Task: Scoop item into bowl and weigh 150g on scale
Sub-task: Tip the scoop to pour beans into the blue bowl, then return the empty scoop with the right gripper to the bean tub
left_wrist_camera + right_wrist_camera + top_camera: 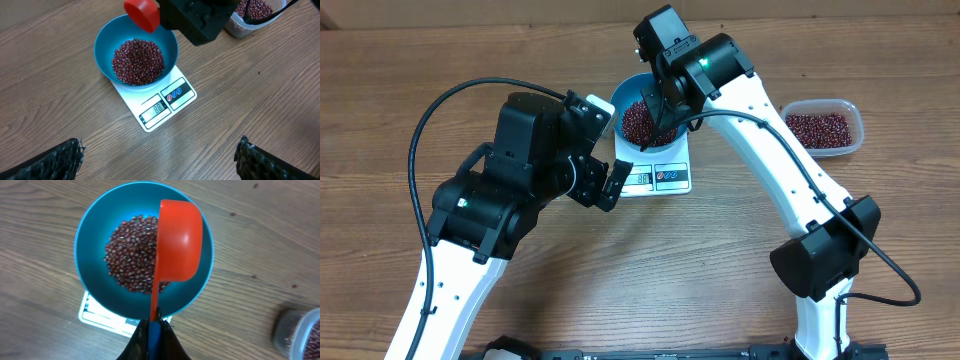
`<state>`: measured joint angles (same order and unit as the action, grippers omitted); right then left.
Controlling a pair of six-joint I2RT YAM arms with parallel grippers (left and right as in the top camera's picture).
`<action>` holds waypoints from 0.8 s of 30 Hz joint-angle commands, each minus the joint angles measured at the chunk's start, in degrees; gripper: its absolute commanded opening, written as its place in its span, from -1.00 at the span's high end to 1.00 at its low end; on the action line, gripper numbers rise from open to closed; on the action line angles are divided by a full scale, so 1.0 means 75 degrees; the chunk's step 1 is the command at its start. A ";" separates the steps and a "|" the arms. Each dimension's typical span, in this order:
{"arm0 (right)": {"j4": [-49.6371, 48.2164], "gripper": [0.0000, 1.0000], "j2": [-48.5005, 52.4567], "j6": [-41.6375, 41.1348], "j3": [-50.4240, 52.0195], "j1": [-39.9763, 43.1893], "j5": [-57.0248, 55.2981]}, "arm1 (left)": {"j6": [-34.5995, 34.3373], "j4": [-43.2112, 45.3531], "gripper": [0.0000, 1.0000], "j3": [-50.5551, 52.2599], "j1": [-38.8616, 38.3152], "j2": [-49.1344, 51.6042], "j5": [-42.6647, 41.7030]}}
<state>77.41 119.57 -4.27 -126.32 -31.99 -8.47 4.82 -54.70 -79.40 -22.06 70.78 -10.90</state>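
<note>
The blue bowl stands on the white scale and holds a heap of dark red-brown beans. My right gripper is shut on the handle of a red scoop. The scoop hangs over the bowl's right half, tipped on its side, and I see no beans in it. In the overhead view the right gripper is above the bowl. My left gripper hovers open over bare table to the left of the scale, with nothing between its fingers.
A clear plastic tub with more beans sits on the table to the right of the scale. It also shows at the top right of the left wrist view, tub. The scale's display faces the left arm.
</note>
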 commanded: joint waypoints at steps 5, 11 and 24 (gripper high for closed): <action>0.0221 0.93 -0.0746 -0.0029 -0.0274 0.0796 0.0836 | -0.0044 0.0000 -0.99 -0.0137 0.0041 0.0026 0.0050; 0.0571 0.93 -0.1603 -0.0029 -0.0274 0.2011 0.0889 | -0.0044 0.0003 -0.99 -0.0137 0.0041 0.0026 0.0050; 0.1489 0.93 -0.1687 -0.0032 0.0283 0.4960 0.0860 | -0.0044 0.0003 -0.99 -0.0137 0.0041 0.0026 0.0050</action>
<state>88.68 105.84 -4.29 -126.32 3.07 -2.35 4.80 -54.72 -79.40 -22.06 70.78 -10.90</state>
